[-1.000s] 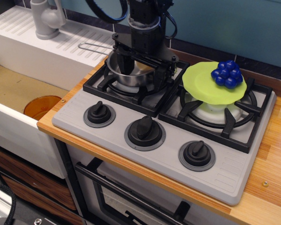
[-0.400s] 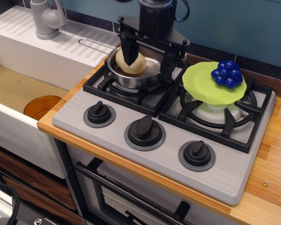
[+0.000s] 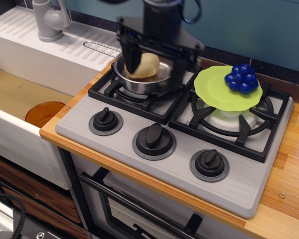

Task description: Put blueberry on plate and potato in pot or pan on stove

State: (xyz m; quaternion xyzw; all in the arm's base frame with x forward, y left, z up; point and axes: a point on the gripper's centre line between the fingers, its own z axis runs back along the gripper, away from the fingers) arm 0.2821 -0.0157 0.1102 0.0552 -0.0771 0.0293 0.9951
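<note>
The pale beige potato (image 3: 148,66) lies inside the steel pot (image 3: 139,84) on the back-left burner of the grey stove (image 3: 124,145). My gripper (image 3: 156,60) hangs just above the pot, open and empty, with one black finger (image 3: 131,56) left of the potato and the other to its right. The deep-blue blueberry (image 3: 240,78) sits on the lime-green plate (image 3: 217,89), which rests on a white object over the right burner. The pot's wire handle (image 3: 100,47) points left toward the draining board.
Three black knobs (image 3: 154,141) line the stove front. A white sink unit with a grey tap (image 3: 50,20) stands at left, with an orange disc (image 3: 45,113) in the basin. Wooden counter (image 3: 289,169) runs along the right; a blue wall is behind.
My gripper has lifted out of the pot with its fingers spread. The potato, hidden a second ago, now lies free in the pot and has shifted slightly right.
</note>
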